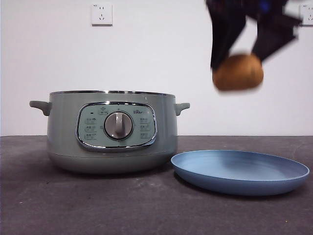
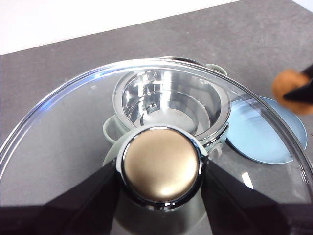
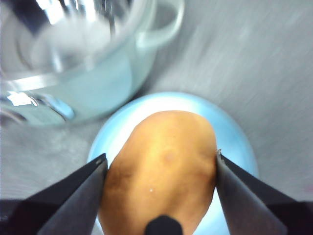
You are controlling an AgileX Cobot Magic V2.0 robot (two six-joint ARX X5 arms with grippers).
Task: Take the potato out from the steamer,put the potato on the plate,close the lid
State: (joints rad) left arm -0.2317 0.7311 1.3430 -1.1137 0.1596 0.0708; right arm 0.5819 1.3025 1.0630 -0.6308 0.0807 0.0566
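My right gripper (image 1: 238, 63) is shut on the orange-brown potato (image 1: 238, 72) and holds it in the air above the light-blue plate (image 1: 239, 171). In the right wrist view the potato (image 3: 161, 169) sits between my jaws, over the plate (image 3: 234, 142). The sage-green steamer (image 1: 112, 132) stands open, left of the plate, with its shiny bowl (image 2: 171, 103) empty. My left gripper (image 2: 161, 169) is shut on the knob (image 2: 161, 164) of the glass lid (image 2: 63, 132) and holds it high above the steamer. The potato also shows in the left wrist view (image 2: 292, 90).
The dark grey table (image 1: 98, 205) runs to a white wall with a socket (image 1: 101, 13). The plate (image 2: 259, 134) lies close beside the steamer's right handle (image 1: 182, 107).
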